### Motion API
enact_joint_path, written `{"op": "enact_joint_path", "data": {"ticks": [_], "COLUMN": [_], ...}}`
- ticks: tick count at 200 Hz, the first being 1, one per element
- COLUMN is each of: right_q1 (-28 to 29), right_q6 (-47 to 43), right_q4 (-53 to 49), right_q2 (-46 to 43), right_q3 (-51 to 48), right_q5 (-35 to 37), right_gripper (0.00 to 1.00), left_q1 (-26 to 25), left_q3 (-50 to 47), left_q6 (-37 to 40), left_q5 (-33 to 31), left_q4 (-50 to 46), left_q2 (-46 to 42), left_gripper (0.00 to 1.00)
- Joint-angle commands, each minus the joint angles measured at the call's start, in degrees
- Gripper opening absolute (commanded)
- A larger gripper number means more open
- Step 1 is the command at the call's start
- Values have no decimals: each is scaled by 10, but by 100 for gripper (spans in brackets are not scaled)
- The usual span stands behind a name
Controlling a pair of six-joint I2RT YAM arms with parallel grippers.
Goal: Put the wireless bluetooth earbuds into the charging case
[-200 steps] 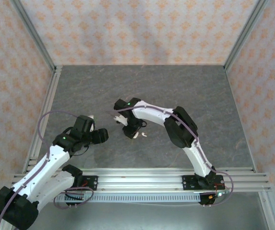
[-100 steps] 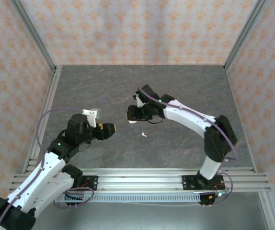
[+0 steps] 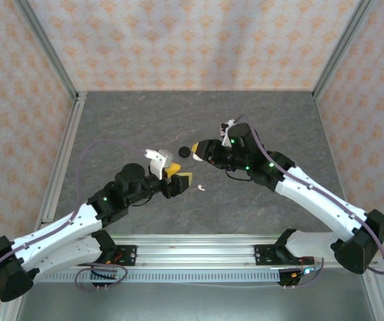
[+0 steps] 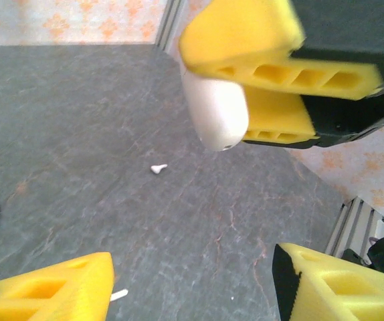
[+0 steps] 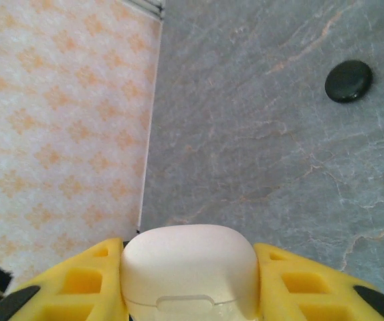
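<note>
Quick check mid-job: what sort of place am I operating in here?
Probably a lab test cell, not a home or factory: a grey stone-look table boxed in by patterned wall panels on an aluminium frame, with the left arm and right arm bolted to a rail at its near edge.

At the centre of the top view, the charging case (image 5: 190, 267) sits in the right gripper (image 3: 197, 150). A round case (image 3: 184, 151) lies just left of it and an earbud (image 3: 199, 188) below, both on the table (image 3: 279, 120).
</note>
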Motion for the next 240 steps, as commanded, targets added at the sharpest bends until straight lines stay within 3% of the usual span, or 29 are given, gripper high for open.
{"op": "enact_joint_path", "data": {"ticks": [1, 82, 163, 202, 240], "right_q1": [8, 25, 32, 32, 28], "right_q6": [21, 20, 23, -5, -64], "right_q4": [-12, -28, -31, -40, -76], "right_q2": [-26, -42, -46, -52, -90], "right_q3": [-9, -15, -10, 1, 25], "right_q5": [25, 33, 29, 18, 25], "right_gripper": [28, 28, 29, 49, 63], "left_q1": [-15, -20, -20, -17, -4], "left_q3": [30, 88, 103, 94, 59], "left_q6": [24, 19, 11, 11, -8], "left_q5": [1, 3, 1, 2, 35], "left_q4": [86, 108, 118, 109, 100], "left_q2": [28, 101, 131, 117, 62], "left_gripper": [64, 53, 17, 6, 1]}}
